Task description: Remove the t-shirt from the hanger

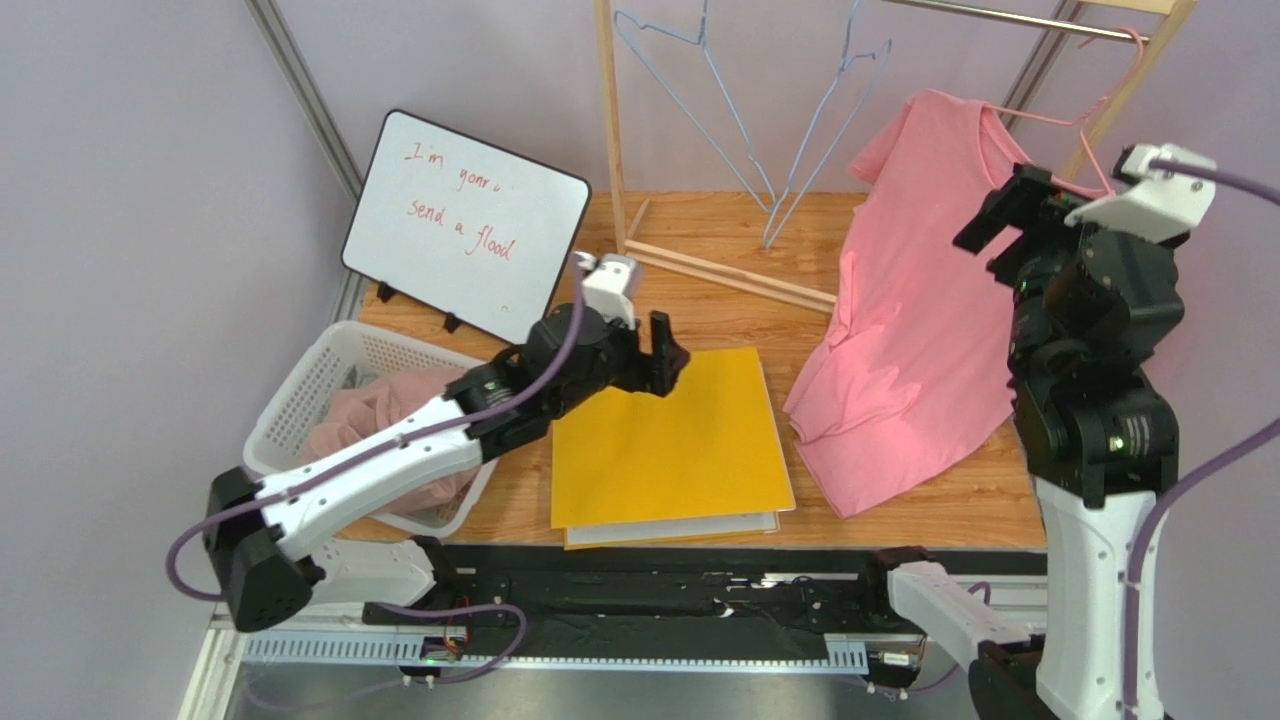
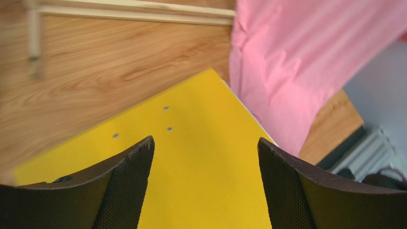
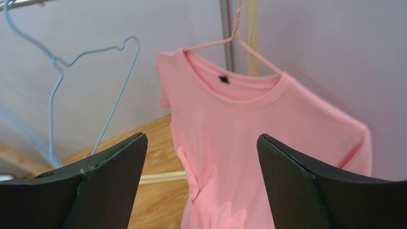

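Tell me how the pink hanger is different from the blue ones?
The pink hanger carries a pink t-shirt; the blue hangers are bare. The pink hanger hangs at the right side of the rack, while the blue hangers hang further left. All of them are thin wire hangers.

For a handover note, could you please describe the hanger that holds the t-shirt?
At the back of the table stands a wooden clothes rack with a metal rail. At its right end hangs a wire hanger, the pink t-shirt on it. It alone is pink and loaded; the two hangers to its left are blue and empty.
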Controlling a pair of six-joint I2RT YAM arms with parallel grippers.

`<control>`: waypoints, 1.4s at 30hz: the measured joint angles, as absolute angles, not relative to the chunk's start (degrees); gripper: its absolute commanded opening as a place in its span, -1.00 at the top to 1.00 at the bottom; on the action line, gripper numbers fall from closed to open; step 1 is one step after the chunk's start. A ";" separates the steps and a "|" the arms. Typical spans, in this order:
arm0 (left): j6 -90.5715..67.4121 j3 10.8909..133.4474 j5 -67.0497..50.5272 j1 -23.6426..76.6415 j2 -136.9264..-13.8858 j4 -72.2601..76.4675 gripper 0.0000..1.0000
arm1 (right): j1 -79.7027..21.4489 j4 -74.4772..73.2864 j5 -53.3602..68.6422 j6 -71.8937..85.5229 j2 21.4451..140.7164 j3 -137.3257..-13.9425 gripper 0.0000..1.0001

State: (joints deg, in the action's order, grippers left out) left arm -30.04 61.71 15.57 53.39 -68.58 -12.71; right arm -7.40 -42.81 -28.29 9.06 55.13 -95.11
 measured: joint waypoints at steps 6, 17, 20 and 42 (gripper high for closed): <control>-16.19 61.93 -1.96 55.35 -82.54 2.94 -0.57 | -1.41 -38.11 -32.82 2.79 71.40 -110.28 -0.73; -13.39 60.66 -12.67 59.44 -76.99 7.03 -0.53 | 13.13 -35.92 -25.93 -1.67 86.37 -115.66 -0.52; -13.56 60.40 -13.72 61.82 -74.41 7.05 -0.52 | 15.51 -33.23 -22.96 -2.02 86.19 -112.73 -0.33; -15.20 65.52 -6.28 70.76 -73.87 -2.63 -0.48 | 18.68 -25.74 -6.04 -3.31 83.26 -101.82 0.47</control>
